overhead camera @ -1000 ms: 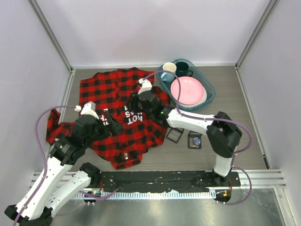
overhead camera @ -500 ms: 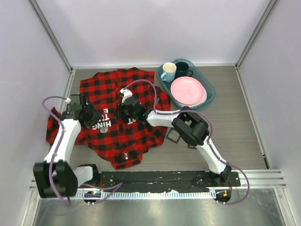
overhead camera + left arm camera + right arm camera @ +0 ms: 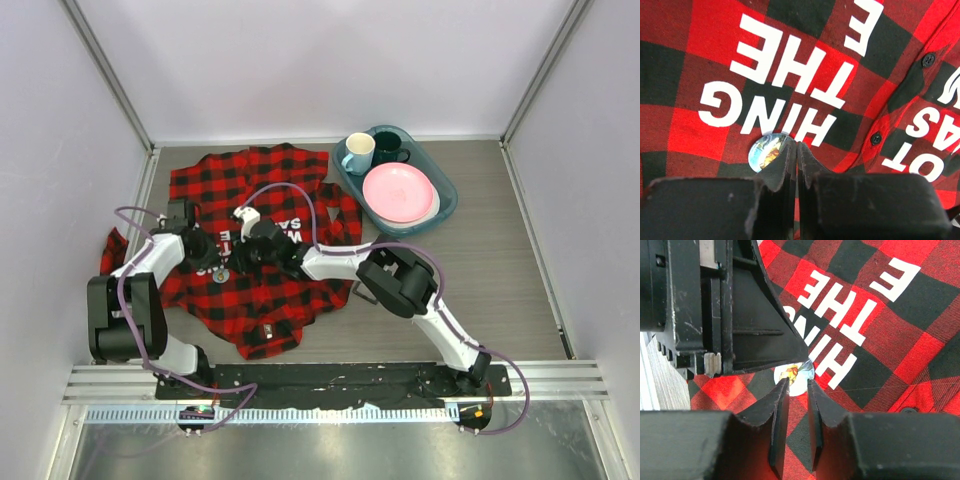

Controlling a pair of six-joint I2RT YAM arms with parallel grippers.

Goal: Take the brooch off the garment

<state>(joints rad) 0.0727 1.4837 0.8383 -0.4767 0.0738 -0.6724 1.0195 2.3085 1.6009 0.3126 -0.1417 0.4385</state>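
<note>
**A:** What do we label on the tabletop [image 3: 500, 290]?

**B:** We label the garment [image 3: 250, 180], checked red and black. It is spread over the left half and reaches toward the left edge. The brooch [image 3: 767, 148], a round picture badge, sits on it beside the white letters "HING", on the part nearer the left edge.

**A:** How do we read the left fingers [image 3: 776, 172]?

**B:** They are pressed together, with their tips against the brooch's rim. We cannot tell whether they nip it.

**A:** And the right fingers [image 3: 780, 412]?

**B:** They are slightly apart, and the brooch shows just beyond their tips.

**A:** What else do we mark?

**B:** A blue tray [image 3: 446, 205] holding a pink plate [image 3: 398, 192], by the far edge and right of centre.
</note>
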